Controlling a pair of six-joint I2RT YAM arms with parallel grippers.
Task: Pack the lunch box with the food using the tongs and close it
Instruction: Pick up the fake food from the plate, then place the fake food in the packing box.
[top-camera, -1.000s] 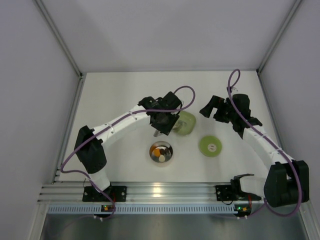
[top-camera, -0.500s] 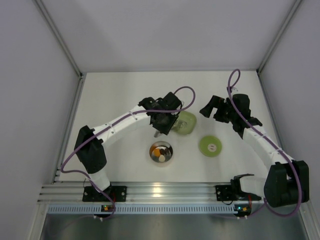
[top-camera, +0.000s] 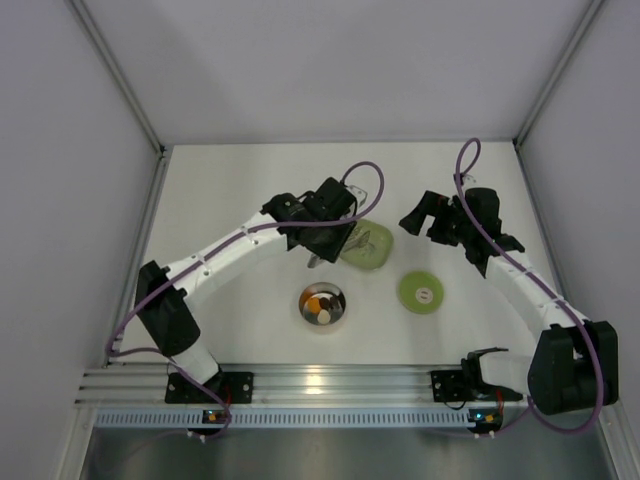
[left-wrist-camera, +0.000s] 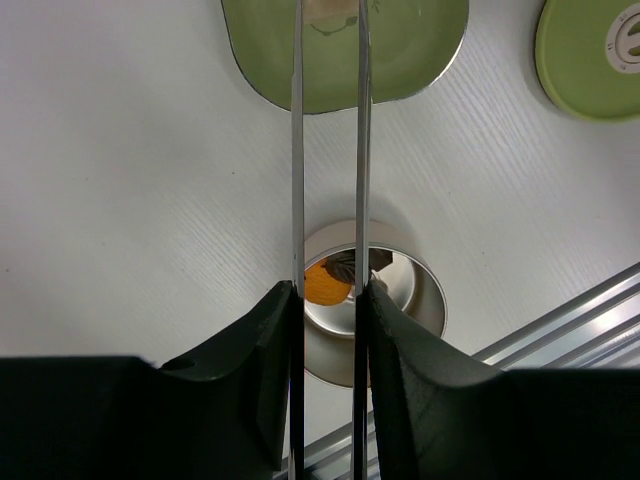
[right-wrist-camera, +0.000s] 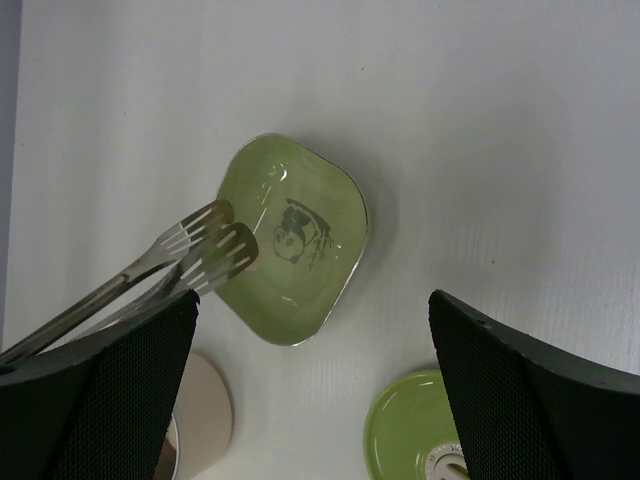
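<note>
Left gripper (left-wrist-camera: 328, 292) clamped narrow on the tongs (left-wrist-camera: 297, 150), squeezing both arms. Tong tips over the near-left part of the pale green dish (top-camera: 372, 250); can't tell if they pinch anything. Lunch box (top-camera: 322, 304) sits open near table centre, nearer than the dish, with food (left-wrist-camera: 322, 285) inside, orange piece and dark ones. Green lid (top-camera: 422, 292) lies flat to its right, apart. Right gripper (top-camera: 424, 217) wide, holding nothing, above the table far right of the dish.

Left pincer (left-wrist-camera: 328, 300) clamped tight; right pincer (right-wrist-camera: 315, 350) wide, seemingly empty.
</note>
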